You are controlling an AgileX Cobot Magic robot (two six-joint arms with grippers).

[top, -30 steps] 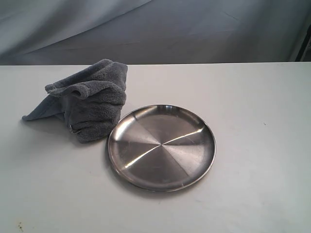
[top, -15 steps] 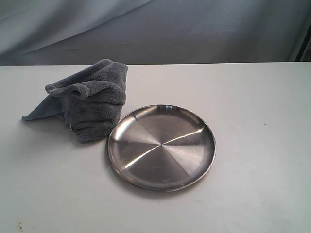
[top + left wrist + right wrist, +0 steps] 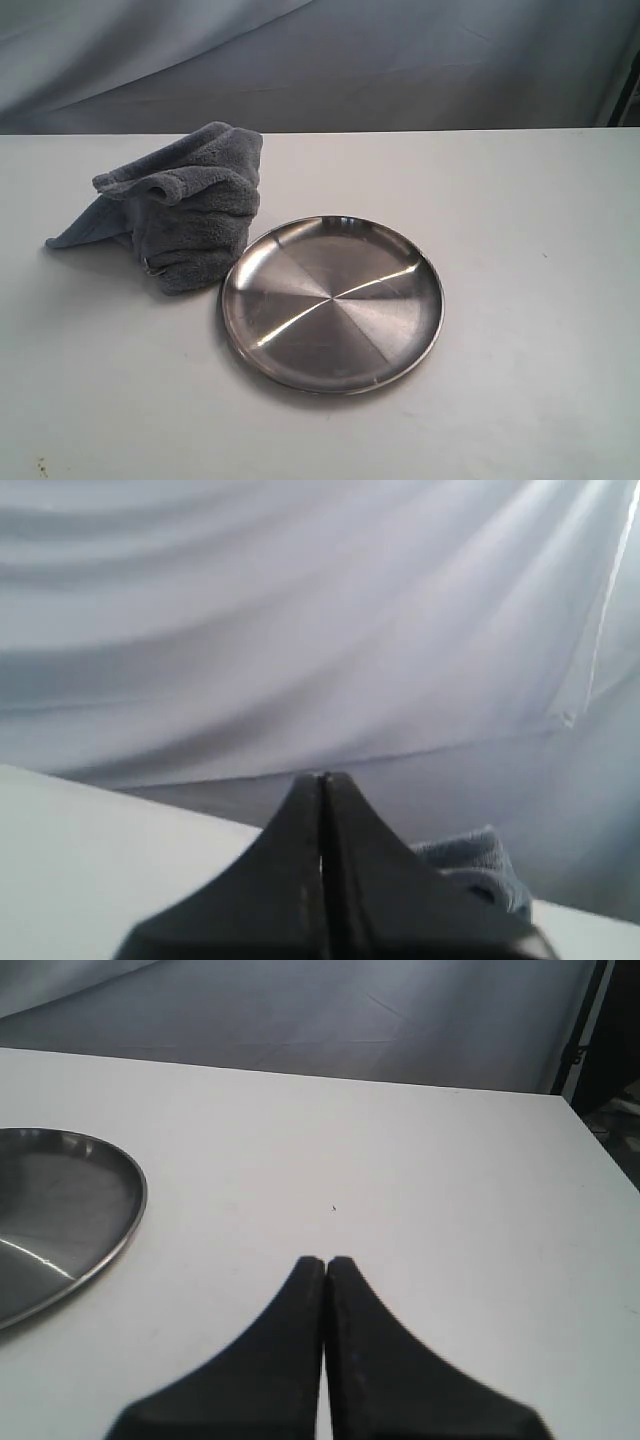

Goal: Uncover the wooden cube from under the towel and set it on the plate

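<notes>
The fluffy dark grey-blue fleece towel (image 3: 190, 205) is bunched just beside the round shiny stainless-steel plate (image 3: 332, 300), on its left in the exterior view. The light tan wooden cube is not seen and is judged hidden under that heap. The left gripper (image 3: 322, 780) and right gripper (image 3: 326, 1262) are both pressed closed on nothing. The left jaws should be parted first, then a top fold pinched and drawn away from the plate.

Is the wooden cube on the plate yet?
No, the plate holds nothing in the exterior view, and the towel sits bunched up beside it with no cube showing.
</notes>
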